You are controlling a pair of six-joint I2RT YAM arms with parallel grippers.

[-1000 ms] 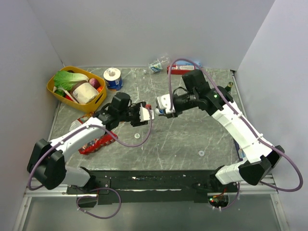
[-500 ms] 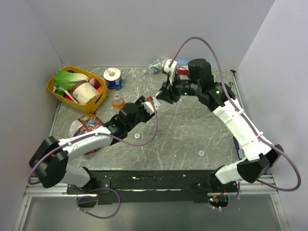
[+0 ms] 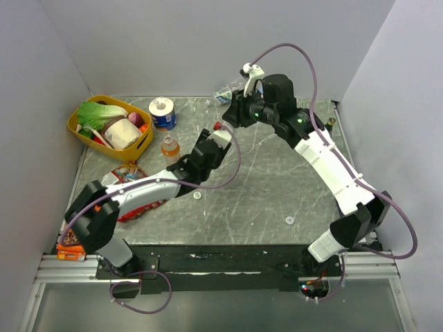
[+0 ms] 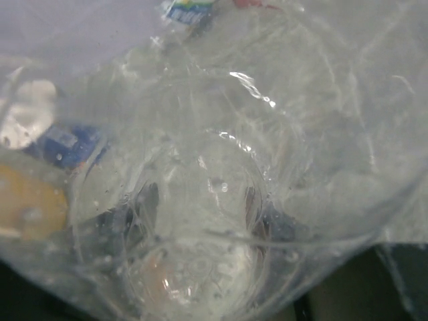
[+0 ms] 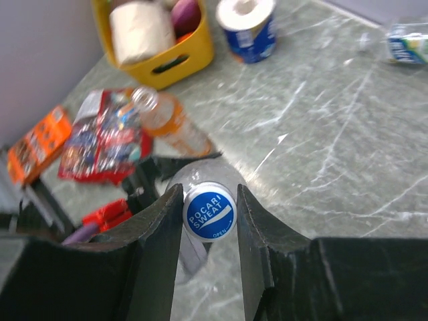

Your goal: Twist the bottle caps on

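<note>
Right wrist view. Item one: blue cap [image 5: 209,212], a small round plastic disc with white lettering, pinched face-on by the right gripper [image 5: 209,200] between matte black fingers [image 5: 157,241].

Item two: clear bottle [image 4: 221,167], thin, glossy, crinkled plastic. It lies directly beyond the cap. Its long axis runs straight away from that claw toward the left gripper [image 3: 219,133], which is clamped on its body above the grey veined table [image 5: 321,147]. Whether the threads have caught cannot be told.

Item three: orange drink bottle [image 5: 170,120], upright on the table, nearer the left arm.
</note>
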